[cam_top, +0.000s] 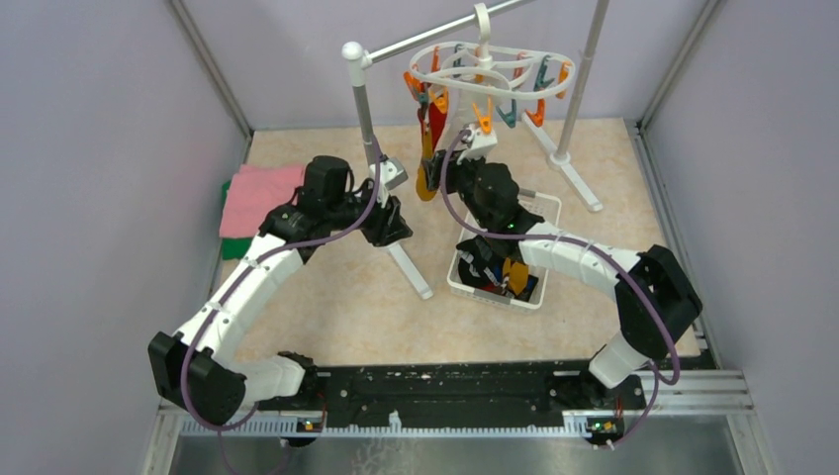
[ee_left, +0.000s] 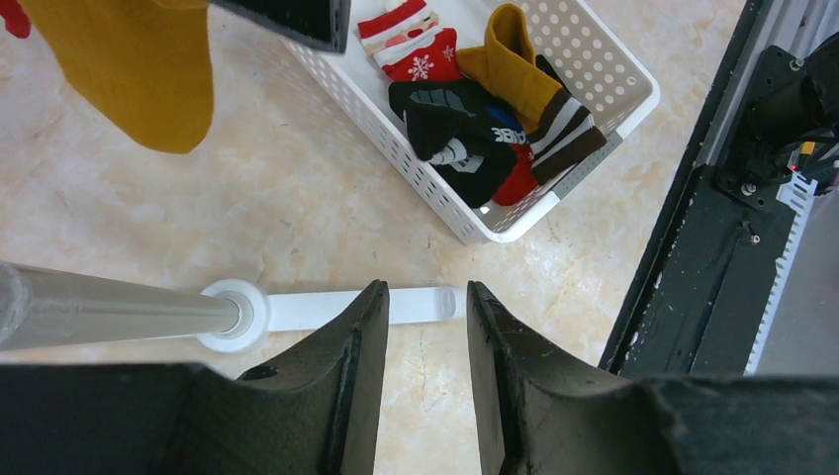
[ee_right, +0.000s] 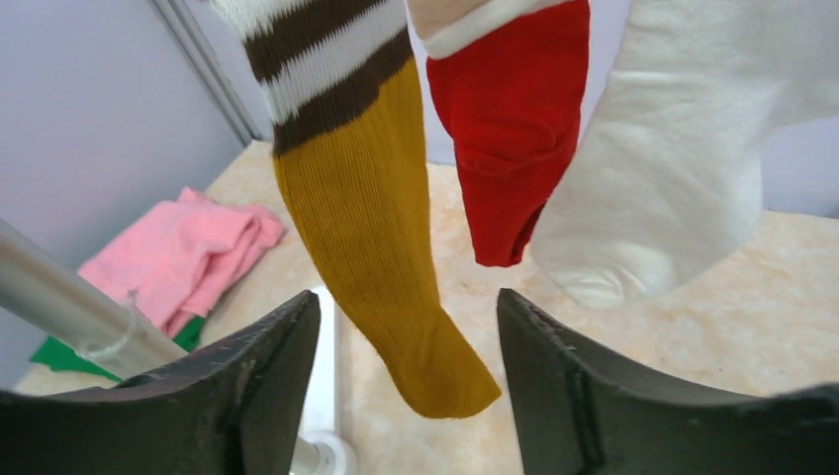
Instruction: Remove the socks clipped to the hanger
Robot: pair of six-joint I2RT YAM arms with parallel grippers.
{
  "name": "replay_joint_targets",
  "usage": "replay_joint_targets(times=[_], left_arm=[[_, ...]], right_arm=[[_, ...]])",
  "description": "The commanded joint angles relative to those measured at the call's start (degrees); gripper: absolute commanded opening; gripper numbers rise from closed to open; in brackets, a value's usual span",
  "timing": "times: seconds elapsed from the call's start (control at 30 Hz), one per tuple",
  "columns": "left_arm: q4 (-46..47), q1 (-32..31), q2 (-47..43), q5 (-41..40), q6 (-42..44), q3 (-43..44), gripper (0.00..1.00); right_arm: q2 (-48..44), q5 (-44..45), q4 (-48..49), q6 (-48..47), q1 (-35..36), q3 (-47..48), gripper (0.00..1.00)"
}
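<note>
The white oval hanger (cam_top: 492,61) with orange and teal clips hangs from the rack's bar at the back. A mustard-yellow sock (ee_right: 381,237) with brown and white stripes, a red sock (ee_right: 510,129) and a white sock (ee_right: 673,168) hang from it. My right gripper (ee_right: 408,312) is open, and the yellow sock's toe hangs between its fingers. It also shows in the top view (cam_top: 457,158), just below the hanger. My left gripper (ee_left: 423,297) is open and empty above the rack's white foot (ee_left: 326,309). Several removed socks (ee_left: 475,119) lie in the white basket (ee_left: 594,59).
The grey pole (cam_top: 368,119) of the rack stands between the arms, its white feet (cam_top: 411,267) spread on the floor. Folded pink and green cloths (cam_top: 255,198) lie at the left wall. The basket (cam_top: 542,287) sits under the right arm. Walls close in on both sides.
</note>
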Motion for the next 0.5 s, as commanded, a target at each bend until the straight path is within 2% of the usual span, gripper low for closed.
replay_joint_targets(times=[0.0,0.17,0.27,0.33,0.43,0.47], left_arm=[[2.02,0.25,-0.22,0.97,0.00,1.52,0.41],[1.66,0.34,-0.49,0.74,0.46,1.75,0.41],[1.90,0.29,-0.57,0.64,0.28,1.80,0.41],[2.18,0.35,-0.57,0.67,-0.49,1.77,0.41],[2.38,0.30,-0.75,1.26,-1.34,1.58,0.41],[2.74,0.33,-0.82,1.53,-1.64,1.33,0.41]], right_arm=[[0.00,2.65,4.96,-2.44,2.65,-0.64,0.69],[3.57,2.98,5.48,-3.92,2.94,3.71,0.72],[7.68,6.27,4.51,-6.32,2.69,9.30,0.63],[10.35,6.09,3.67,-6.59,2.11,12.67,0.47],[9.80,4.21,3.61,-6.45,2.04,13.69,0.00],[8.44,3.31,3.76,-5.87,2.05,12.77,0.00]])
